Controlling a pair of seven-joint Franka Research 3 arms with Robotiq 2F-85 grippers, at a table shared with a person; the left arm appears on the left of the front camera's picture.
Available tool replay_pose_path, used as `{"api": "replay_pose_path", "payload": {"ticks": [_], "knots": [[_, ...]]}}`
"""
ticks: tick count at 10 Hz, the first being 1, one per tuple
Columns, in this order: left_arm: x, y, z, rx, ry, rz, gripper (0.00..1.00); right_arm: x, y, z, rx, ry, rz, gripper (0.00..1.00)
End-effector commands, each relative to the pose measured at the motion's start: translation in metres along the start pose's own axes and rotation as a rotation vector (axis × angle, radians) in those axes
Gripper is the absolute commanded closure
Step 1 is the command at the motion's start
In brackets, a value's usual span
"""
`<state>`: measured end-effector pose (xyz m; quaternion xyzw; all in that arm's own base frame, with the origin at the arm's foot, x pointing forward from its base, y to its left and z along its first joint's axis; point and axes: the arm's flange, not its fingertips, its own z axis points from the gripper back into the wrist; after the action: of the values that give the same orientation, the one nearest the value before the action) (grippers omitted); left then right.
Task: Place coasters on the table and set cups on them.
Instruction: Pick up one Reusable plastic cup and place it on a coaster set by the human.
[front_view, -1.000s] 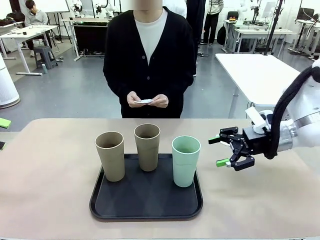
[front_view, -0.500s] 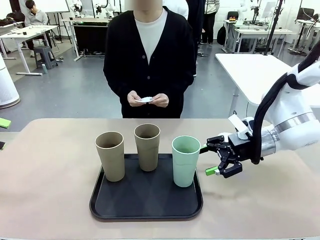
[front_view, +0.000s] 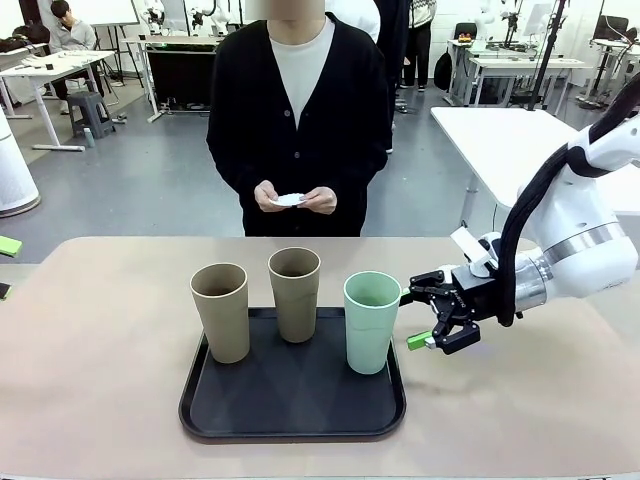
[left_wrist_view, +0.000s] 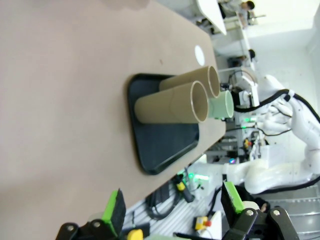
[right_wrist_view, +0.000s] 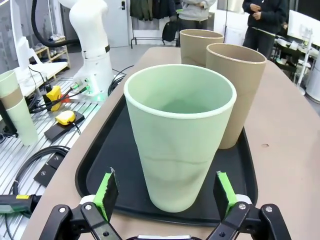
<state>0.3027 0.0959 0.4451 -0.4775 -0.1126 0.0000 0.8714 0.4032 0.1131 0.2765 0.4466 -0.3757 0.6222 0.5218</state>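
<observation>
R gripper (front_view: 412, 318) fingers stand spread wide, grasping nothing; its green pads (right_wrist_view: 108, 192) flank the lower part of the mint cup (front_view: 371, 325), apart from its wall. The cup stands upright at the right end of the black tray (front_view: 290, 418), long axis vertical, mouth up. The beige cups (front_view: 221, 312) are upright beside it. Vs 1 s ago: R gripper has moved left, from well apart to just beside the cup; cups are unmoved. L gripper (left_wrist_view: 172, 207) is also released, facing the table (front_view: 100, 350). Person's hands (front_view: 322, 202) hold coasters (front_view: 290, 200)
</observation>
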Motion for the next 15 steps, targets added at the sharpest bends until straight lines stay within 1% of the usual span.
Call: {"api": "replay_pose_path", "payload": {"ticks": [1,4,11,15], "knots": [[0.001,-0.001,-0.001,-0.012,-0.008,-0.014,0.0,0.003,-0.01,-0.013,0.016,-0.008,-0.011,0.0],[0.001,-0.001,-0.001,-0.012,-0.008,-0.014,0.0,0.003,-0.015,-0.02,0.018,-0.007,-0.003,0.0],[0.001,-0.001,-0.001,-0.012,-0.008,-0.014,0.0,-0.006,-0.032,-0.036,0.048,-0.036,-0.019,0.0],[0.001,-0.001,-0.001,-0.012,-0.008,-0.014,0.0,-0.004,-0.035,-0.048,0.074,-0.036,-0.016,0.0]]}}
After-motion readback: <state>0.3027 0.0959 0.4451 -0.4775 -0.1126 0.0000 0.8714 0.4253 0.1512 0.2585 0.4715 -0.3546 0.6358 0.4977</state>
